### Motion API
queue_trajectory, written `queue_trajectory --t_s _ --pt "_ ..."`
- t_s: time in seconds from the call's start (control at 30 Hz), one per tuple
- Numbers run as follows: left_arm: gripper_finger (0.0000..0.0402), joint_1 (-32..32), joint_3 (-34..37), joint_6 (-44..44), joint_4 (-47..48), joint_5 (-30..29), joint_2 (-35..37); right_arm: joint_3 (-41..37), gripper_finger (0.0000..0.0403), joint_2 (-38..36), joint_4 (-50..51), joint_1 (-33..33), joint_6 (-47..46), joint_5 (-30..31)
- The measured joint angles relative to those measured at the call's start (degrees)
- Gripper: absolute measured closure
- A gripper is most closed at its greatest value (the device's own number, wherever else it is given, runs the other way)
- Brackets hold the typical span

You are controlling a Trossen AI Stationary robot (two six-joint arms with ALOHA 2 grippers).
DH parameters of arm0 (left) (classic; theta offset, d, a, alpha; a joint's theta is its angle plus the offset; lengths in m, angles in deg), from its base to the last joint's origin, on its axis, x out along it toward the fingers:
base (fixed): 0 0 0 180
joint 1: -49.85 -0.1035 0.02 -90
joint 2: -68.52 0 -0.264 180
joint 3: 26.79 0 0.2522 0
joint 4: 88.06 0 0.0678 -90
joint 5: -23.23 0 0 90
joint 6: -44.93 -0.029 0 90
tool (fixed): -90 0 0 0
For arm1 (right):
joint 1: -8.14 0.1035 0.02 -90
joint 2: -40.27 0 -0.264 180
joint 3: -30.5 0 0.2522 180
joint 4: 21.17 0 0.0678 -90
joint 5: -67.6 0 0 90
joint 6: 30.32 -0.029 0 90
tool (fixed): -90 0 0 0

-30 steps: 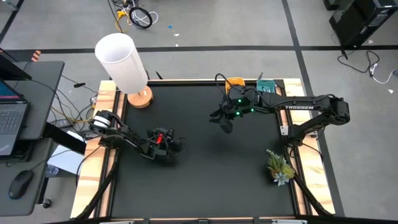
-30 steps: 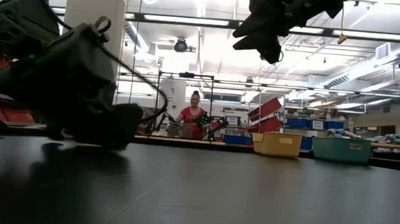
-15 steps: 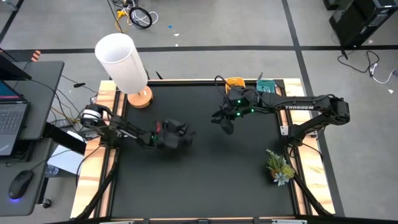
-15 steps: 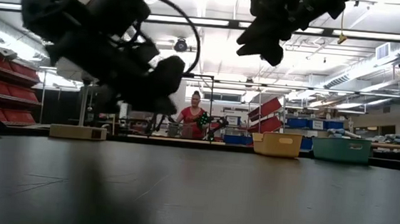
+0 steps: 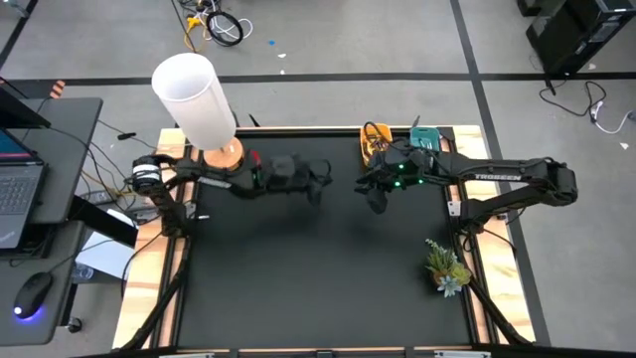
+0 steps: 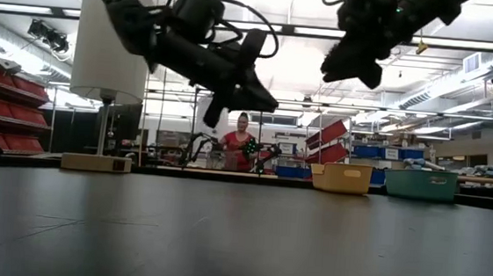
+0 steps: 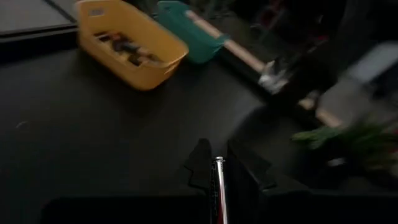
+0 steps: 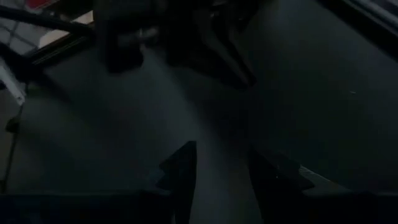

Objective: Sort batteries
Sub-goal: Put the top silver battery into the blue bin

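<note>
1. A silver battery (image 7: 219,186) is sitting pinched lengthwise between the left gripper's (image 7: 219,177) two dark fingers, at the bottom centre of the left wrist view.
2. More batteries (image 7: 127,46), dark and reddish, are lying inside the yellow tray (image 7: 149,71) in the upper left of that view; their number cannot be told.
3. The left gripper (image 5: 316,187) is hanging above the table in the upper middle of the high view, closed on the silver battery.
4. The right gripper (image 5: 376,195) is hovering just right of centre in the high view, near the left gripper but apart from it. Its fingers (image 8: 181,171) are standing parted with nothing between them.
5. The yellow tray (image 5: 373,139) and the teal tray (image 5: 425,136) are sitting side by side at the table's far edge, upper right of centre in the high view.
6. The black table (image 5: 318,268) is carrying a white lamp (image 5: 194,99) at its upper left corner and a small plant (image 5: 445,267) near its right edge.
7. A person (image 6: 240,142) in red is showing in the room behind, at the centre of the low view.
</note>
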Motion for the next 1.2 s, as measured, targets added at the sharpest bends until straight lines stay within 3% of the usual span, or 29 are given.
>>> queue_trajectory --t_s 0.17,0.27,0.4,0.53,0.63,0.93,1.2 --pt "0.0363 -7.05 -4.46 2.34 0.41 15.49 -0.27 -2.08 0.0252 -2.97 2.36 -0.12 -1.12 5.35" --pt "0.0363 -9.51 -6.38 4.85 0.62 23.28 -0.93 -6.35 0.0252 -4.05 -1.89 -0.14 -2.83 6.12" --pt "0.0363 -9.93 -9.38 3.55 1.07 23.81 -1.82 -13.09 0.0252 -3.97 -8.49 -0.38 -9.36 2.71" --pt "0.0363 -9.89 -14.73 6.68 1.14 23.25 -5.76 -13.75 0.0252 -4.66 -4.73 0.46 -12.31 8.40" --pt "0.0363 -9.96 -19.66 13.23 1.28 27.68 -10.36 -13.31 0.0252 -5.73 -3.71 0.70 -11.86 11.63" --pt "0.0353 -10.94 -28.39 31.67 -16.56 44.50 -21.54 -13.19 0.0250 -13.57 -6.03 0.23 2.38 13.57" --pt "0.0350 -11.45 -28.47 33.80 -19.24 46.64 -22.35 -13.19 0.0226 -17.26 -12.13 0.46 16.91 13.61"
